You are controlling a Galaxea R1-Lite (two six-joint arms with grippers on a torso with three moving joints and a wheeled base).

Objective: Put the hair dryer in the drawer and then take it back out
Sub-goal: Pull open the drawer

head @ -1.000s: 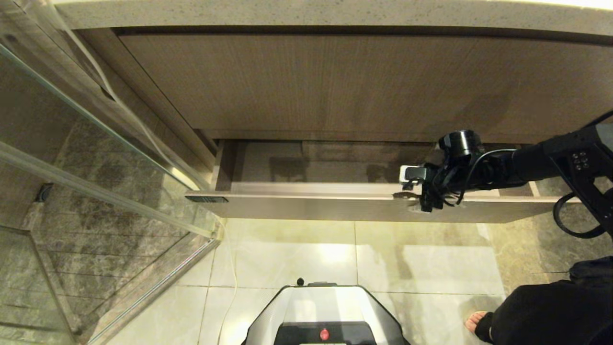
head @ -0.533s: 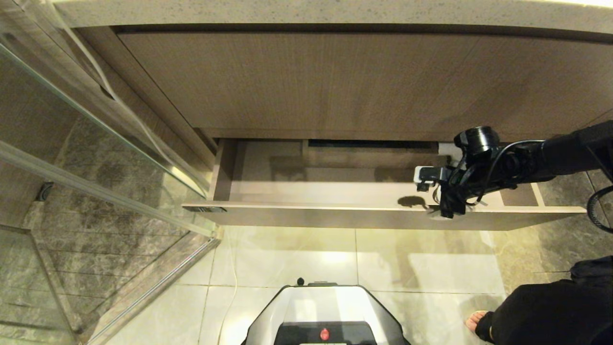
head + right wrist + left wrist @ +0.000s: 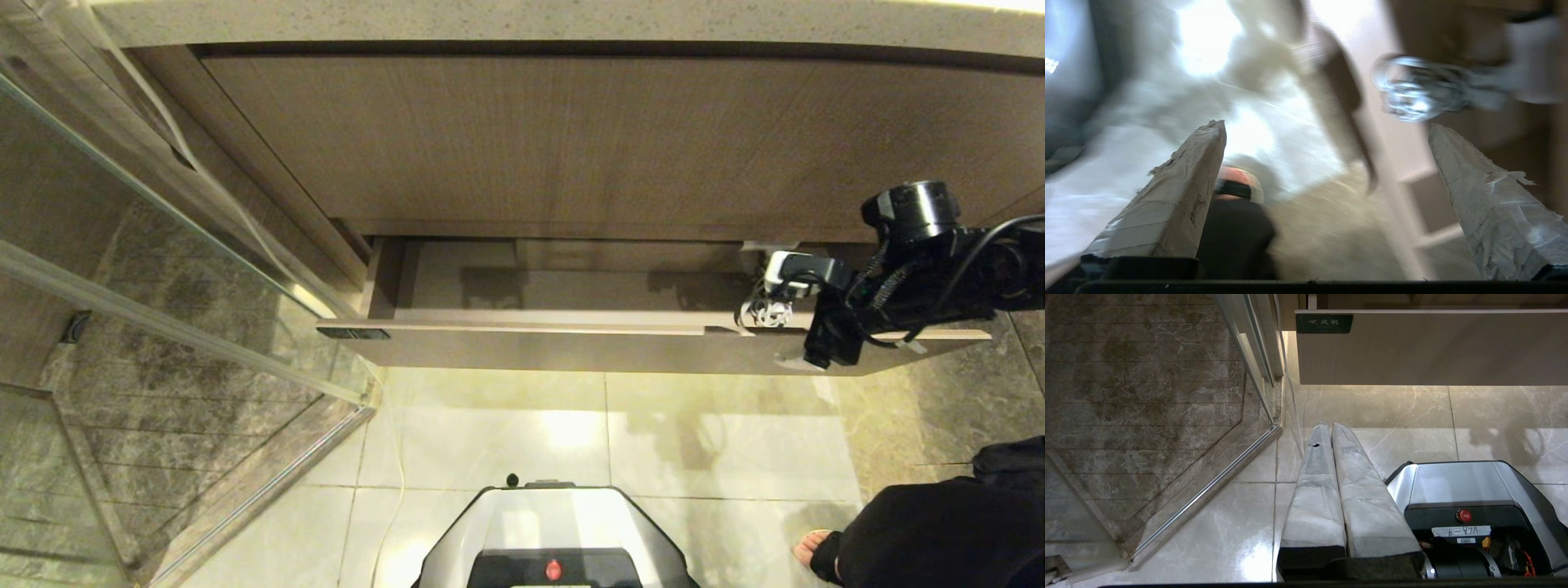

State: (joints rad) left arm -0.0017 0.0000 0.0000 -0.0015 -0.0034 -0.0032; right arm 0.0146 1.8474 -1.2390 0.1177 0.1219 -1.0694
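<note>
**Q:** Below the right gripper (image 3: 798, 317), what lies there, and how do the fingers stand?

**A:** The drawer (image 3: 531, 335), pulled part-way out; the gripper hangs over its right end, just above the front edge; its taped fingers (image 3: 1180, 196) are spread wide with nothing between them. Just beside the fingertips, inside the drawer, a coiled white cord (image 3: 763, 310) shows; the right wrist view gives the same coil joined to a blurred white body, taken to be the hair dryer (image 3: 1531, 61); the arm hides most of it from the head view.

**Q:** Which step is this?

**A:** Judged from the dryer resting in the drawer and the empty gripper: the putting-in looks done; the taking-out is not yet begun.

**Q:** What does the next move call for?

**A:** Probably lowering the spread fingers astride the fat barrel, clear of the cord loops; closing firmly; lifting without catching the drawer's edge.

**Q:** The other arm?

**A:** The left gripper (image 3: 1327, 425) is parked, fingers pressed together, over the floor beside the base.
</note>
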